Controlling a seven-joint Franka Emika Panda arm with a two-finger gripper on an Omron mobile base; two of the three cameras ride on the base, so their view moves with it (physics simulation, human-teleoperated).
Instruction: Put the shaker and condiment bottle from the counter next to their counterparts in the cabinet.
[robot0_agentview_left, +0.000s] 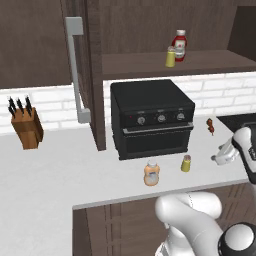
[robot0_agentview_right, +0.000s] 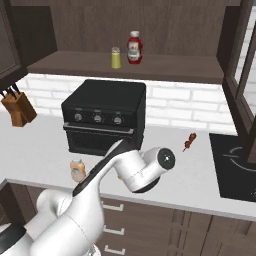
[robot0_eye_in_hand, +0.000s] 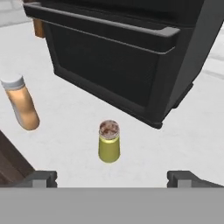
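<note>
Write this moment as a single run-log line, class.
gripper: open, holding nothing, right of shaker | shaker: upright on counter | condiment bottle: on counter | counterparts: in cabinet

Flat even light (rendered); soft shadows

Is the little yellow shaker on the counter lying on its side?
No, the shaker stands upright on the counter, cap up.
</note>
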